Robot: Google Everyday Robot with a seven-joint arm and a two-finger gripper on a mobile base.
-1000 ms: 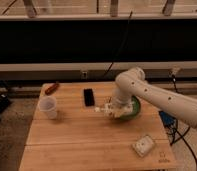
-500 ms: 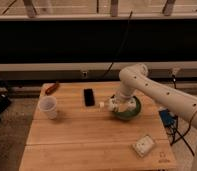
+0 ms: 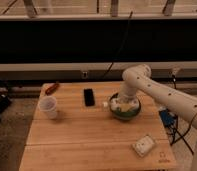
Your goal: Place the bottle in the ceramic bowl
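Wooden table, gripper over ceramic bowl, bottle

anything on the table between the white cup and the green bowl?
Yes: in the camera view a black phone lies flat between the white cup and the ceramic bowl. The gripper is over the bowl with the bottle.

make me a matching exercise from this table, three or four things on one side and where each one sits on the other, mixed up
Things:
1. white cup
2. black phone
3. green bowl
4. white packet

Places:
a. front right of the table
b. under the gripper
c. left side of the table
d. middle of the table, toward the back

Pairs: 1-c, 2-d, 3-b, 4-a
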